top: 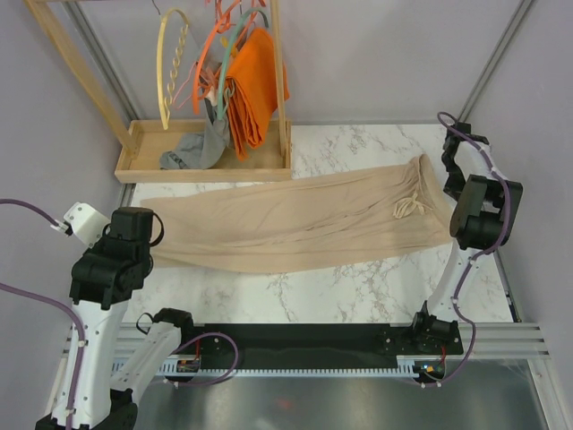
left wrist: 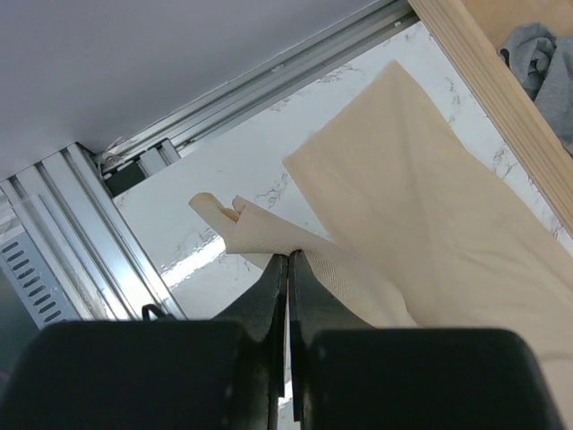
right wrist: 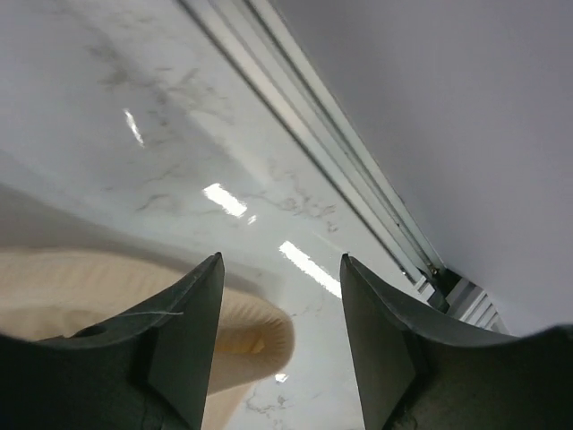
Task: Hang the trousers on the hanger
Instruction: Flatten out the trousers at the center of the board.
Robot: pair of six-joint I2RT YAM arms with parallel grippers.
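Left gripper (left wrist: 288,264) — clamped shut on a leg hem of the trousers (top: 295,222), spread flat across the table (top: 358,287). Right gripper (right wrist: 279,278) — jaws apart, empty, over the waistband. Advised: secure the waist before lifting toward the hanger (top: 168,72).

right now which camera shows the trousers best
Top external: the trousers lie full length across the table, waist drawstring at the right. Left wrist shows a leg end pinched in the shut left tool and part of the fabric beyond. Right wrist shows just a rounded fabric edge under the open right tool.
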